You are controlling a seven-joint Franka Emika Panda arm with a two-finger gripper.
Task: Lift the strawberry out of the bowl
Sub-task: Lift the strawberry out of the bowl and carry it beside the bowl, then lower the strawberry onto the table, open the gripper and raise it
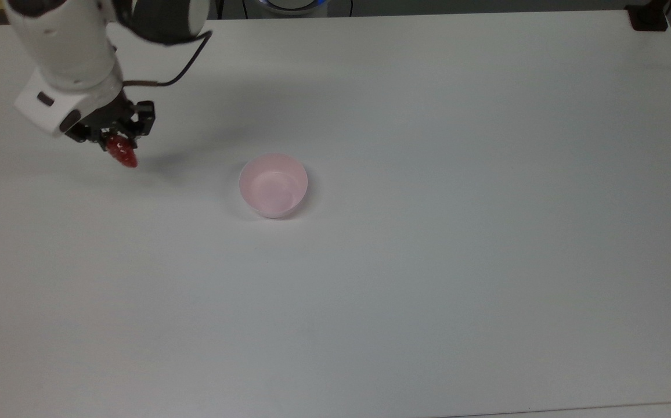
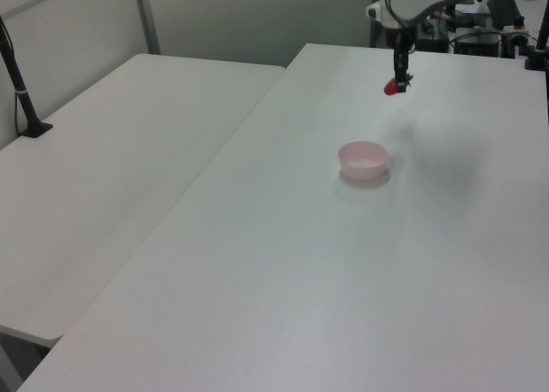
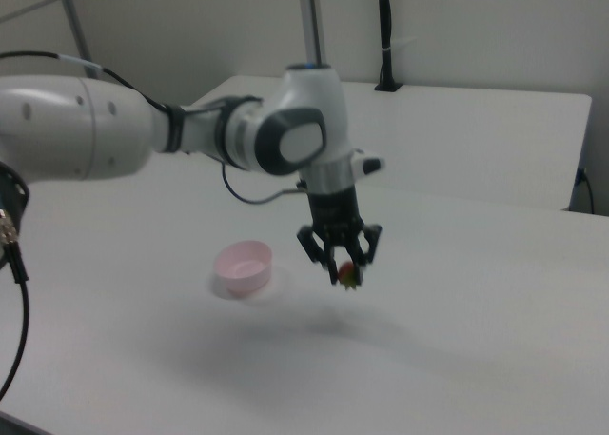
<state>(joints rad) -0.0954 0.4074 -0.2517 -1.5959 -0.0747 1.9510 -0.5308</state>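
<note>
Strawberry held in the air by the gripper, away from the bowl.

Small glossy red strawberry (image 1: 122, 152) hangs clamped between the black fingers of the two-finger gripper (image 1: 116, 139) at the end of the white robot arm (image 1: 68, 52), lifted clear of the plain white surface (image 1: 428, 261) and casting a faint shadow on it. Its red tip points down toward the top view's right. The small round pale pink bowl (image 1: 273, 185) sits upright on the surface with nothing inside, well apart from the fruit, toward the top view's right. In the right view the strawberry (image 3: 346, 274) hangs just to the right of the bowl (image 3: 244, 267), above the surface. In the left view the strawberry (image 2: 391, 87) is beyond the bowl (image 2: 364, 160).
</note>
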